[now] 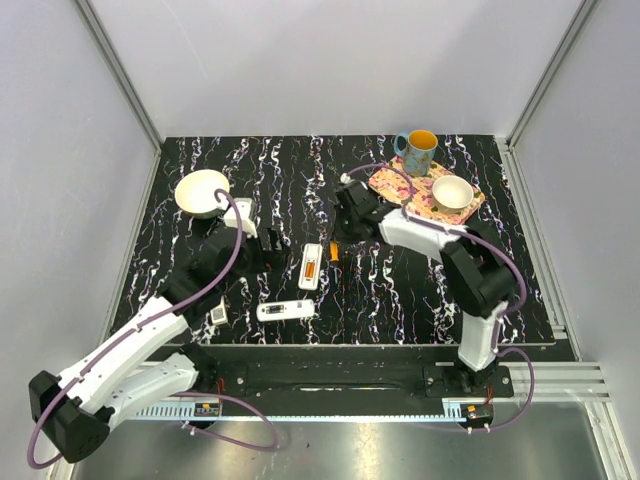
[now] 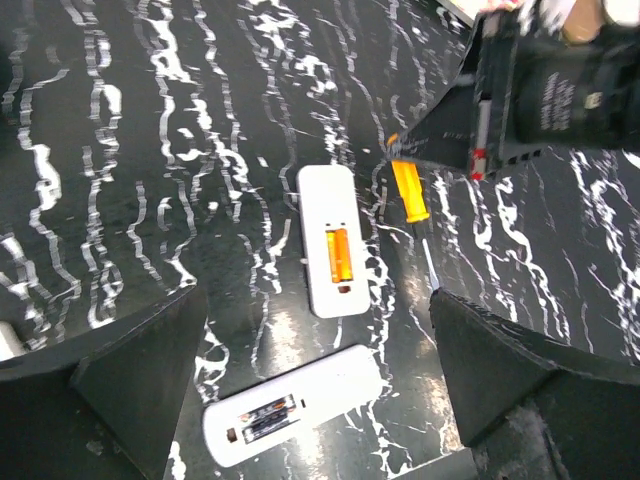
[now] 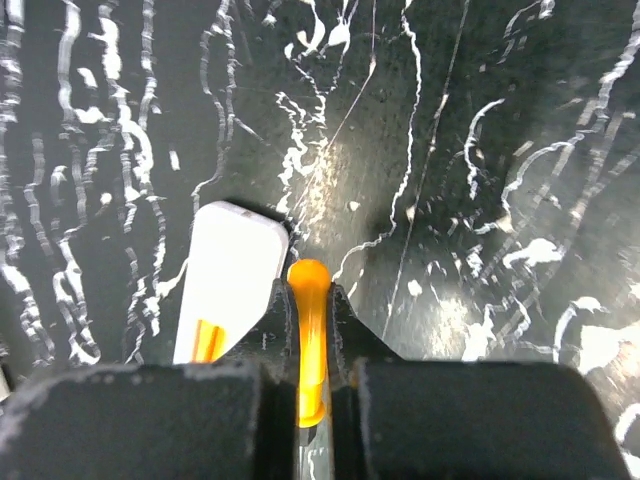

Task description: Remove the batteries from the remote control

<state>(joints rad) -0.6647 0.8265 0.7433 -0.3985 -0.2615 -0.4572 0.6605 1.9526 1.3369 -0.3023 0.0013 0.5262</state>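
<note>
- Right claw [image 3: 308, 305], closest to its own wrist camera, is pinching a screwdriver by its orange handle [image 3: 309, 285] between fingers drawn almost together. The domed end is poking out past the tips.
- That screwdriver is lying lengthwise just beside the remote [image 1: 311, 266], on the side facing the right edge of the table [image 1: 400, 300], near the table's middle. The views are not showing whether it is resting on the surface or hanging just clear of it.
- Inside the remote's open compartment two orange batteries are sitting snugly side by side, so this remote is looking still fully loaded.
- Left claw [image 2: 312, 300] is hovering above the remote with its fingers spread wide, holding nothing.
- The step in hand is probably carrying the gripped screwdriver away. A straight, slow lift with even pressure is looking wisest, because the grip appears to be near one end and the round body could swivel or slide out. It would be best set down well apart from the remote and released low, so that it is not rolling off.
- The batteries are glossy, smooth, slim cylinders. The remote is a matt white plastic slab with rounded corners, lying back-up with its cover off.
- The table is shining black with white marble veins and is throwing glare, and the claw fingers are dull black with a rough grain.
- Toward the table's near edge an other remote [image 2: 295, 405] is lying with its compartment open. Two dark batteries are sitting in it.
</note>
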